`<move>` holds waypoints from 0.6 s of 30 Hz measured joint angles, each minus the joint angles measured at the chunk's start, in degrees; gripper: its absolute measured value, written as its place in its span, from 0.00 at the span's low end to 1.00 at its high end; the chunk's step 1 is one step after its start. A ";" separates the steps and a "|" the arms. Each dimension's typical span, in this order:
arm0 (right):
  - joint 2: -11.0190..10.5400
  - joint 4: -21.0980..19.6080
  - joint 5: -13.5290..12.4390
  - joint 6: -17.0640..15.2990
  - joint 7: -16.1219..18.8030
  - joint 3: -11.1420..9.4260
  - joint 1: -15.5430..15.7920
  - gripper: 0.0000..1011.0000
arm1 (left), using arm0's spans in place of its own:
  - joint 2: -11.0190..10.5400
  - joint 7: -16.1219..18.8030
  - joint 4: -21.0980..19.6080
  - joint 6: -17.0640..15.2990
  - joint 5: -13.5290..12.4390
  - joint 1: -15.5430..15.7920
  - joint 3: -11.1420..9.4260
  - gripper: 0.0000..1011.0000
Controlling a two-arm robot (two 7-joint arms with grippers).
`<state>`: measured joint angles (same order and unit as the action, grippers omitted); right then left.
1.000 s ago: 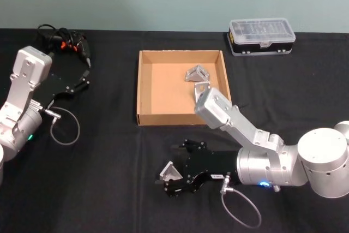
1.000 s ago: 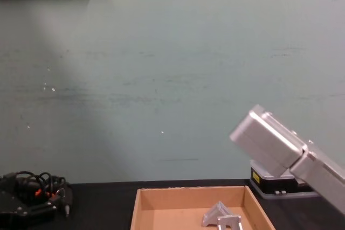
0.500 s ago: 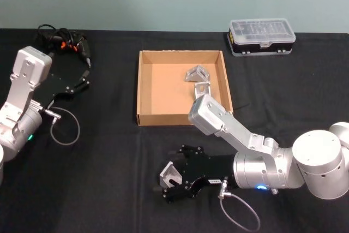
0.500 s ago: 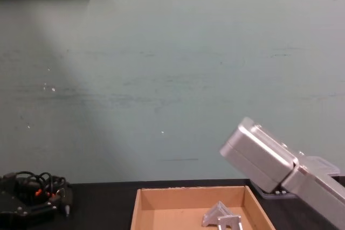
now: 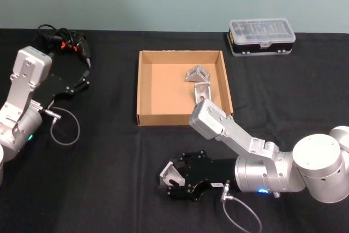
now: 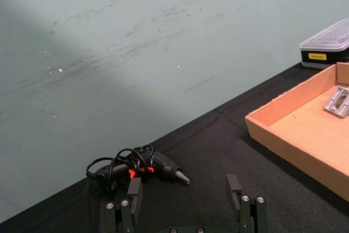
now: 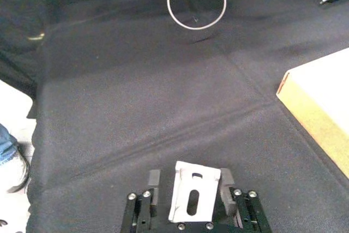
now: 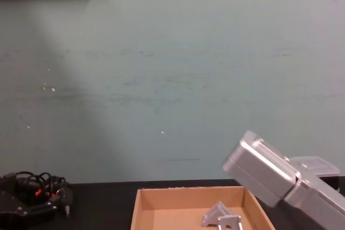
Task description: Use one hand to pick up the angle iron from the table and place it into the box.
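Note:
A silver angle iron [image 5: 170,174] lies on the black table [image 5: 109,178] in front of the box. My right gripper [image 5: 176,179] is low over it, open, with the angle iron [image 7: 193,193] between its fingers [image 7: 154,180]; one pad sits close against it and a narrow gap shows on the other side. The tan cardboard box [image 5: 146,88] stands beyond, and two more angle irons [image 5: 197,73] lie in it near its right wall. My left gripper [image 5: 82,79] is parked at the far left, open [image 6: 184,197] and empty.
A clear-lidded black organiser case [image 5: 262,35] stands at the back right. A black power tool with coiled cable [image 5: 64,42] lies at the back left, just ahead of the left gripper. A loose cable loop [image 5: 64,126] lies by the left arm.
My right arm has sunk lower, its grey wrist block dropping toward the table. The fingers have drawn in around the angle iron, which has stayed in place. The left arm has not moved.

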<state>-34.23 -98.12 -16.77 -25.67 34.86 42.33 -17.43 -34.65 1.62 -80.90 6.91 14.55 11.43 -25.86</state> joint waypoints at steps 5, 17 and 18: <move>-0.03 -0.06 0.17 -0.17 -0.09 -0.31 0.41 0.53 | 0.00 0.00 0.00 0.00 0.00 0.00 0.00 0.99; 0.38 0.11 0.82 -0.21 -0.03 -0.42 0.58 0.22 | 0.00 0.00 0.00 0.00 0.00 0.00 0.00 0.99; 0.38 0.11 0.82 -0.21 -0.03 -0.42 0.58 0.20 | 0.00 0.00 0.00 0.00 0.00 0.00 0.00 0.99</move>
<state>-33.85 -98.02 -15.95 -25.88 34.83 41.91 -16.85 -34.65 1.62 -80.90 6.91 14.55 11.43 -25.86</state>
